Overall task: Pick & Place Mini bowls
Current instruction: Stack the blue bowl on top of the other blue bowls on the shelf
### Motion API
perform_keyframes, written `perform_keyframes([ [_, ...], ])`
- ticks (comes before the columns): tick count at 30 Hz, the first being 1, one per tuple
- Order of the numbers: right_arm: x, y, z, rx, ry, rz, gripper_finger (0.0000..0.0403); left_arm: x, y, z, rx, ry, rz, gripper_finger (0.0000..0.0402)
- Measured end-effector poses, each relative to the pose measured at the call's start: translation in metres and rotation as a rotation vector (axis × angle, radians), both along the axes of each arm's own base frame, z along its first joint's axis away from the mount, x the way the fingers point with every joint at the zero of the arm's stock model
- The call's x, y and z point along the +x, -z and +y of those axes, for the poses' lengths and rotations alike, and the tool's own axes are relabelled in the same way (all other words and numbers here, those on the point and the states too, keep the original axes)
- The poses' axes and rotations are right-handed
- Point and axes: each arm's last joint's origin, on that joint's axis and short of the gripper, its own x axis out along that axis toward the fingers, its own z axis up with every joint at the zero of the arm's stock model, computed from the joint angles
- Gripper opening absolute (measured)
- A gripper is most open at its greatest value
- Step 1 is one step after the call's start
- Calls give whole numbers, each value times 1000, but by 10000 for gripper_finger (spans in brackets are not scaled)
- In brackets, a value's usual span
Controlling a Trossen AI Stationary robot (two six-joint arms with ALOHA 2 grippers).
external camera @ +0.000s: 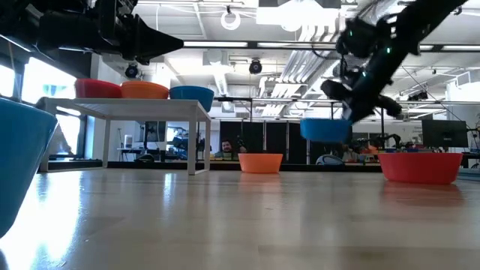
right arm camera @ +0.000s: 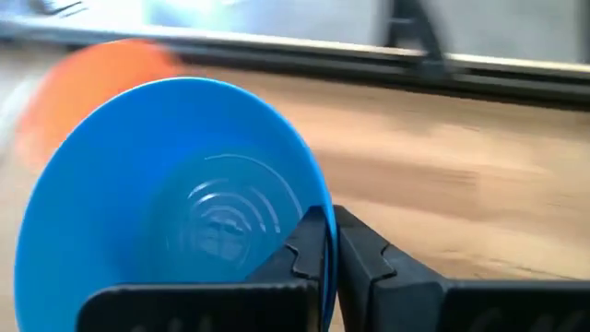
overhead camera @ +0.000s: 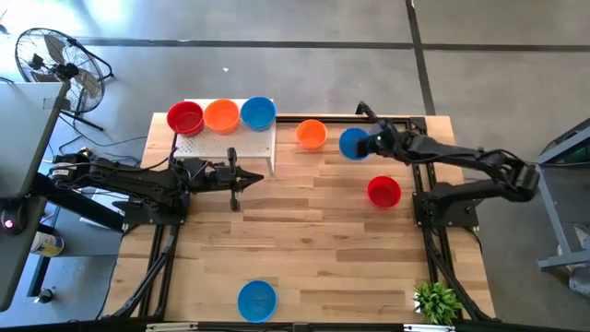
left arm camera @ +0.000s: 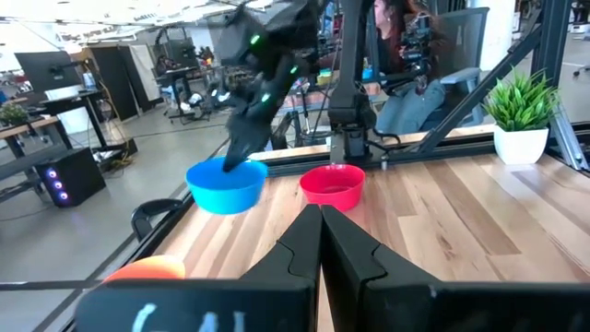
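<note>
Lone blue bowl (overhead camera: 256, 301), table's near edge — unplaced. White board (overhead camera: 226, 143): three bowls. Right gripper (overhead camera: 371, 142) pinches blue bowl's rim (overhead camera: 353, 144), lifted; orange (overhead camera: 312, 134), red (overhead camera: 383, 192) wait. Left gripper (overhead camera: 235, 177) pressed together.

The light wooden plank bench (overhead camera: 304, 249) stands on a grey concrete floor (overhead camera: 277, 55). A black wire-caged floor fan (overhead camera: 55, 60) sits beyond its far left corner. A small green potted plant (overhead camera: 437, 302) occupies the near right corner. Fluorescent ceiling lights (external camera: 225, 45) illuminate the room.

Open table centre (overhead camera: 304, 231) (bowls around)
</note>
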Motion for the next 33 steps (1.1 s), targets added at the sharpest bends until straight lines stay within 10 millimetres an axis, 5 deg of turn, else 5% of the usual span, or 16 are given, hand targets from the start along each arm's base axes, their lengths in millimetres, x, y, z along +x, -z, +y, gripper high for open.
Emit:
perform_keyframes([
  [5,35,-7,45,37,-187,-59,4,0,0,0,0,0,0,1],
  [14,98,19,100,48,-357,-98,2,0,0,-1,3,34,0,1],
  [25,188,52,111,64,-566,-13,2,0,0,-1,6,37,1,1],
  [33,211,61,112,83,-657,-11,3,0,1,-1,5,36,7,1],
])
